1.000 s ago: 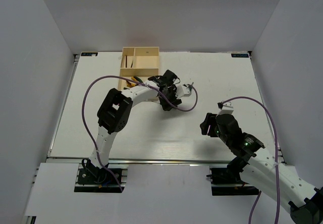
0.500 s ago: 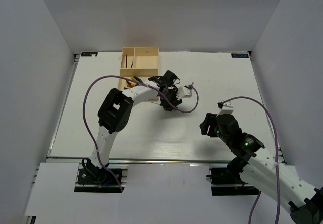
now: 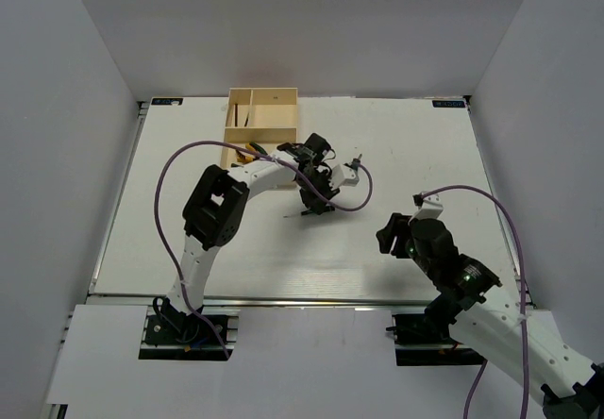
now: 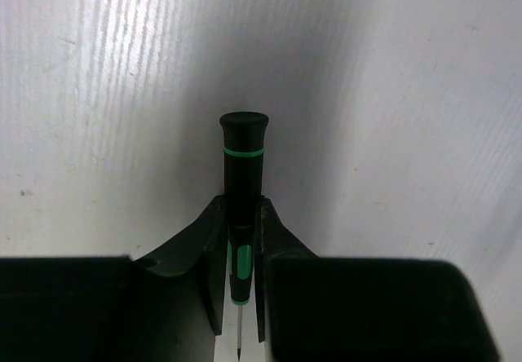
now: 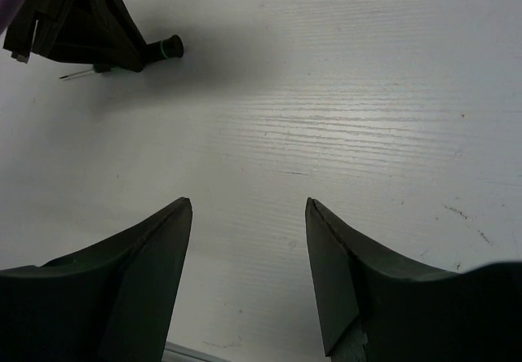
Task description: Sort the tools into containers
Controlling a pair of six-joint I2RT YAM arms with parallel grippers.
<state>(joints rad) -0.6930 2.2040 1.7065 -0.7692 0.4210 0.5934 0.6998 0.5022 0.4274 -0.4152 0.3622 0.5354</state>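
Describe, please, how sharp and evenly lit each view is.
Left wrist: the thin screwdriver is sharp, a soft grey shadow on the table around it, the left gripper's fingers near-black. Right wrist: table streaks crisp, the right gripper's fingers underexposed. Top external: even, soft light, faint shadows.

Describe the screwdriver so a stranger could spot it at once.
Start at the cream tray at the far edge of the table, then move right and nearer to the left end effector. It grips the screwdriver: slim black handle, green ring near the cap, needle-thin shaft, unlike the yellow-handled pliers in the tray.
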